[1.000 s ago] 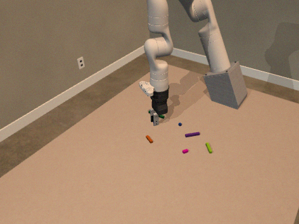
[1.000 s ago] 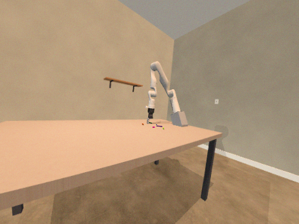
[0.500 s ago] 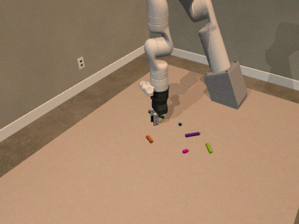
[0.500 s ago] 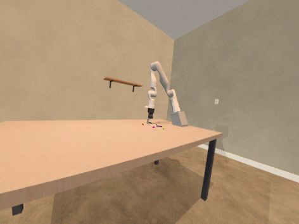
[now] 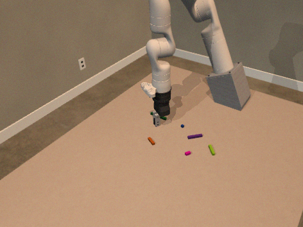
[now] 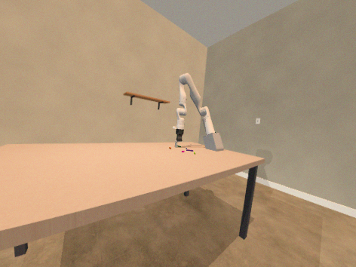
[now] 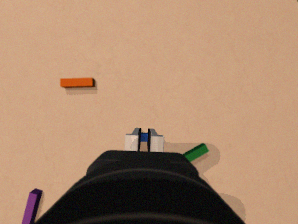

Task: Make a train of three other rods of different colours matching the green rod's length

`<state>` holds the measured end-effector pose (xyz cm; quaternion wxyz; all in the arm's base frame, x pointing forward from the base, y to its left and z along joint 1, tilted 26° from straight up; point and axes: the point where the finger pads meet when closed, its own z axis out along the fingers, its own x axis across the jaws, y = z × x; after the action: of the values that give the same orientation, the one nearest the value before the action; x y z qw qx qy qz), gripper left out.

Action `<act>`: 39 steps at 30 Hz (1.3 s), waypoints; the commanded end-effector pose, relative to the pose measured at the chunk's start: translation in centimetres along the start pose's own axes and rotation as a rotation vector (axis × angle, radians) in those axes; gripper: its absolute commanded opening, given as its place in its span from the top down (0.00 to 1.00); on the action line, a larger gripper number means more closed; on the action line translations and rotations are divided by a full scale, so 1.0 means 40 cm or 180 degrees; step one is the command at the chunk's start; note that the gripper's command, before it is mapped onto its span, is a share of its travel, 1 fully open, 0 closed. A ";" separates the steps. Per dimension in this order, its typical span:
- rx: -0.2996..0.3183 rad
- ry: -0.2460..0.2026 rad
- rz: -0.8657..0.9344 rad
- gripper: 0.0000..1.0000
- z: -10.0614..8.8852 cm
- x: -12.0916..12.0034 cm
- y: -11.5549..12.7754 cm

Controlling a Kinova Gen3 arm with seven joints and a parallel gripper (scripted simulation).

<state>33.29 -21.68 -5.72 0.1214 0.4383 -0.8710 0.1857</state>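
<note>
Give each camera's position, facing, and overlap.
Top: high above the table, angled down toward the wall corner; arm, base and hand show.
Exterior: beyond the table's far end, near tabletop height, facing the corner; whole arm, small.
Wrist: behind the hand, looking down at the tabletop; only the hand shows, shut on a blue rod.
Shared: top and wrist both catch the orange rod, green rod and purple rod.

- Beige walls (image 6: 75, 56) meet at a corner, with white skirting (image 5: 64, 96) along the brown floor (image 6: 302, 234).
- A tan table (image 6: 94, 177) stands on dark legs (image 6: 247, 204).
- A wooden shelf (image 6: 146, 97) hangs on brackets.
- A wall socket (image 5: 82, 63), possibly double.
</note>
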 end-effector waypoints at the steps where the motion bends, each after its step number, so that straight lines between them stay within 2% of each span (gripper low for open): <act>1: 0.0003 -0.0003 0.0000 0.76 -0.001 -0.001 -0.001; 31: 0.0003 -0.0003 0.0000 0.76 -0.003 -0.001 -0.001; 39: 0.0003 -0.0003 0.0000 0.76 -0.020 -0.001 -0.001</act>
<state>33.12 -21.48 -5.32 0.1248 0.4389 -0.8703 0.1854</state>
